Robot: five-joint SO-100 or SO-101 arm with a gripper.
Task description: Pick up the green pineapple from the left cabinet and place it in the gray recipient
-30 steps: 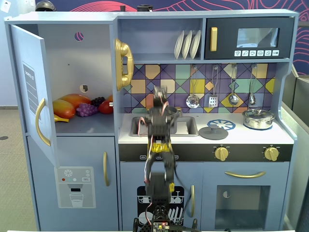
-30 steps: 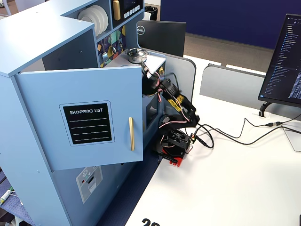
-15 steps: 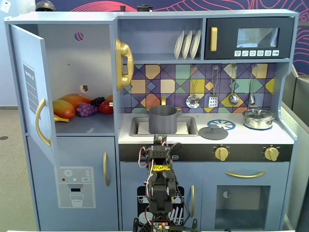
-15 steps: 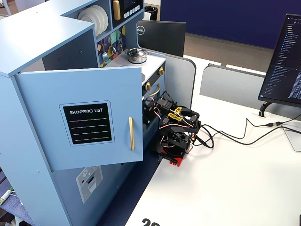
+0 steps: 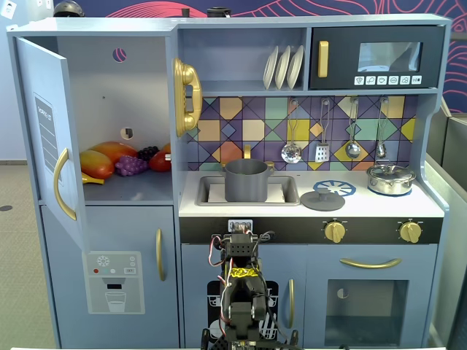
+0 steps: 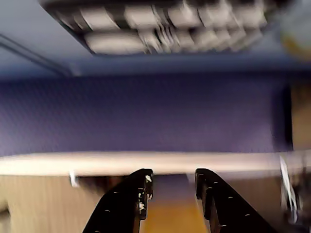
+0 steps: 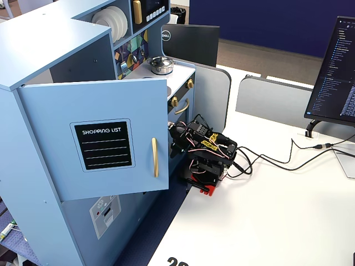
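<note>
Pineapple: not seen in any view; its place cannot be told.
Pot: gray, stood upright in the sink, right of the cabinet; its inside is hidden.
Cabinet: door swung open to the left; mango and grapes laid on its shelf, touching.
Lid: laid flat on the counter, just right of the sink.
Claw: fingers held apart, nothing gripped.
Arm: folded low on the table, near the kitchen front, well below the pot.
</note>
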